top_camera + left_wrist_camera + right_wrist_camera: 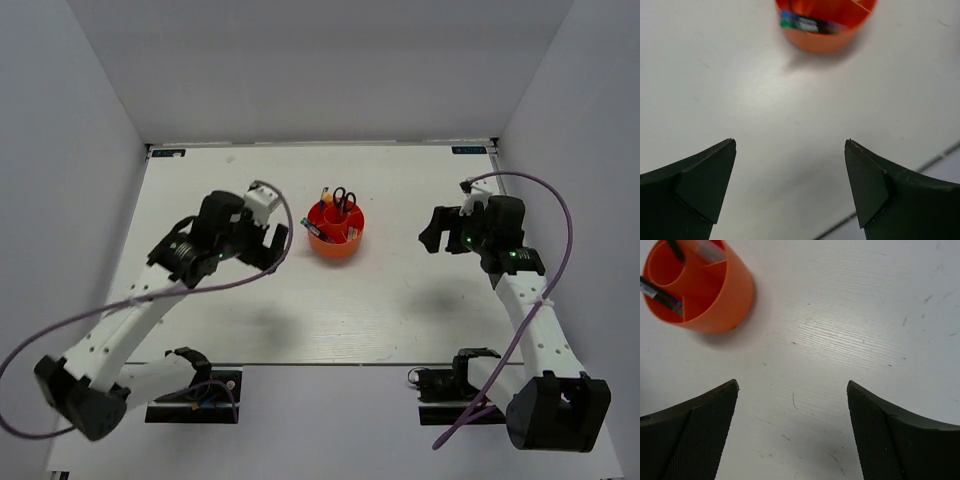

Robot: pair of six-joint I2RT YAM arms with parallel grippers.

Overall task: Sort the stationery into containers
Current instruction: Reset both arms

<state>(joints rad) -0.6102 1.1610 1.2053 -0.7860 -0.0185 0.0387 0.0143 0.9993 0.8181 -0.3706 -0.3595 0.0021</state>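
The round orange container stands in the middle of the table. Stationery stands upright in it: black-handled scissors, an orange-tipped item and thin pens. My left gripper hovers just left of it, open and empty. My right gripper hangs further off to the right, also open and empty. The left wrist view has the open gripper over bare table, with the container ahead. In the right wrist view the open gripper is over bare table, and the container with a dark pen sits at upper left.
White walls enclose the white table on three sides. Purple cables loop from both arms. The arm bases sit at the near edge.
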